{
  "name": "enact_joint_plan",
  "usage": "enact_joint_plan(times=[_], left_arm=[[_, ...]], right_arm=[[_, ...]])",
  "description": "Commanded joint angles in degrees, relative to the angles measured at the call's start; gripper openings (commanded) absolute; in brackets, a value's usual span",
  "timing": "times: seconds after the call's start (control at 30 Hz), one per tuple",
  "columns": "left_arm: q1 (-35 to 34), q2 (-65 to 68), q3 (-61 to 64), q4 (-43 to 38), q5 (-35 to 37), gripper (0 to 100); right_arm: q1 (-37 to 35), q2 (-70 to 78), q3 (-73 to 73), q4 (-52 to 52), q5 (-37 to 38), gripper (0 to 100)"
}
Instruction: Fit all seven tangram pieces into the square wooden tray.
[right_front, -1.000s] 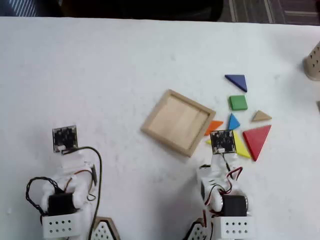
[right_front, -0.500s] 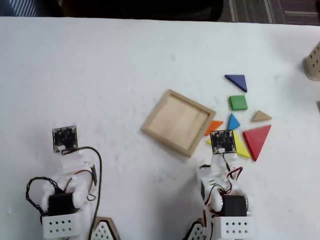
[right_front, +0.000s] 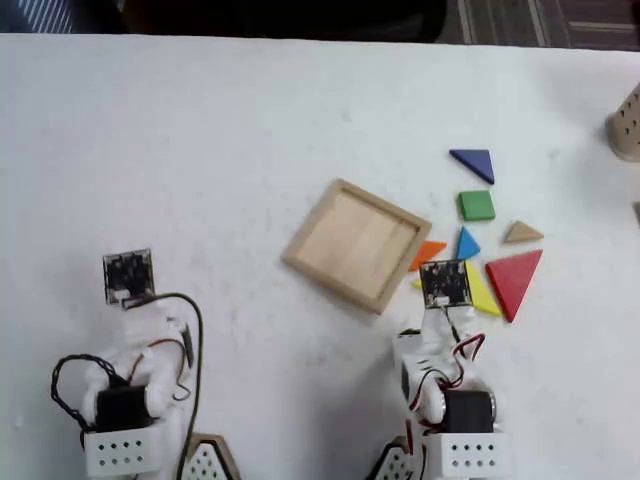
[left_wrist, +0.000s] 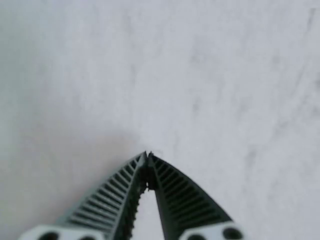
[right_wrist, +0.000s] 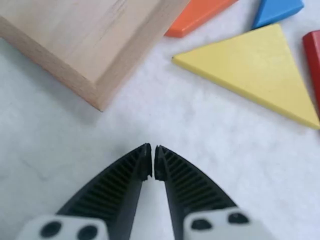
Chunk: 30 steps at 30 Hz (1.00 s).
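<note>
Tray (right_front: 355, 243) of wood sits turned a bit on the white bench (right_front: 200, 120), with no piece in it yet. All 7 pieces lie at 3 o'clock from it: dark blue triangle (right_front: 473, 163), green square (right_front: 476, 205), tan triangle (right_front: 523, 233), light blue triangle (right_front: 466, 243), orange piece (right_front: 428, 253), yellow triangle (right_front: 485, 292), red triangle (right_front: 513, 280). Right arm (right_front: 445, 390) is at 5 o'clock from the tray, its jaws pressed together near the tray corner and the yellow triangle. Left arm (right_front: 125, 390) is at 8 o'clock, well apart, jaws pressed together too. The pieces are flat and thin, so I think the jaws could slip and just push one away. A bump could spin the tray.
</note>
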Motion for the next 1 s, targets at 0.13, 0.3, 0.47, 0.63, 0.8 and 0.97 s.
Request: enact_joint_plan(times=[0.13, 0.3, 0.47, 0.63, 0.8, 0.97], left_arm=[[0.92, -0.75, -2.99, -18.9, -0.35, 3], [1.27, -0.75, -9.41, -25.67, -0.35, 3], [3.56, -0.4, -17.58, -20.13, -0.35, 3], [8.84, -0.22, -25.76, -10.73, -0.35, 20], [9.1, 10.68, -32.44, -10.46, 0.0, 30], [9.1, 31.08, -39.38, -12.31, 0.09, 26]], right_arm=[[3.21, 0.04, 0.35, -8.75, -0.09, 2.1], [7.25, 0.04, 0.35, -10.33, -0.09, 2.2], [8.4, 0.22, 0.35, -8.04, 0.35, 2.2], [8.13, 0.13, 0.18, -6.37, 0.35, 2.2], [8.48, 0.22, -2.46, -3.12, 0.44, 2.1], [8.57, 0.22, -3.78, -2.07, 0.44, 2.1]])
